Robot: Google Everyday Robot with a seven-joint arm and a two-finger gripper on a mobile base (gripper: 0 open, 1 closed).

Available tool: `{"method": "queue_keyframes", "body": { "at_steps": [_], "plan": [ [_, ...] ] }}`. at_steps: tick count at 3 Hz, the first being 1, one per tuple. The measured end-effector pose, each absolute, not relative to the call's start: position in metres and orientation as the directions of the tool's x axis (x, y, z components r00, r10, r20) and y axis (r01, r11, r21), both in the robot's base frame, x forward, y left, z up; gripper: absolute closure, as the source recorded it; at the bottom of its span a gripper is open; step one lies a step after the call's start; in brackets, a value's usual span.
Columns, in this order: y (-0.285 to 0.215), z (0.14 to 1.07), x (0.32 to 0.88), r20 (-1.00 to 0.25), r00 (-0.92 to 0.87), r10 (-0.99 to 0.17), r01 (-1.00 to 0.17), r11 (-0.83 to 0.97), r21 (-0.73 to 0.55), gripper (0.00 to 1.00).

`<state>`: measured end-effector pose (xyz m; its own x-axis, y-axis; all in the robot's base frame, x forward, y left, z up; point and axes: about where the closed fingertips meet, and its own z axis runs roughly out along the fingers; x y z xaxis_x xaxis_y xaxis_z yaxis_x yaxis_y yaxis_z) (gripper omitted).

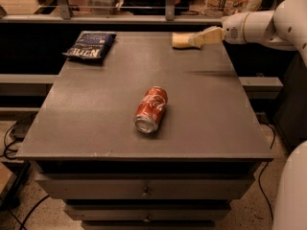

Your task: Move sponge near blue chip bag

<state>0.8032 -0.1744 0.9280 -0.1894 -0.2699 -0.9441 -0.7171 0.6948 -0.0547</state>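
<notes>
The pale yellow sponge (180,40) lies on the grey table (96,104) near its back edge, right of centre. The dark navy chip bag (90,45) with white lettering lies flat at the back left corner, well apart from the sponge. My gripper (195,39) reaches in from the right on the white arm (259,25). Its cream-yellow tip is at the sponge's right end and overlaps it in the camera view. I cannot tell whether it touches the sponge.
A red Coca-Cola can (151,109) lies on its side in the middle of the table. The table has drawers below its front edge (144,191). A shelf with railing and clutter runs behind the table.
</notes>
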Motion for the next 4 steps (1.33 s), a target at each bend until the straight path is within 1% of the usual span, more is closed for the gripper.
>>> {"method": "queue_keyframes", "body": {
  "at_steps": [2, 3, 4],
  "plan": [
    [-0.168, 0.905, 0.837, -0.975, -0.164, -0.148, -0.672, 0.740, 0.001, 0.00],
    [-0.170, 0.890, 0.853, -0.978, -0.158, -0.134, -0.650, 0.760, 0.001, 0.00],
    [-0.171, 0.872, 0.869, -0.970, -0.170, -0.172, -0.635, 0.772, -0.026, 0.00]
  ]
}}
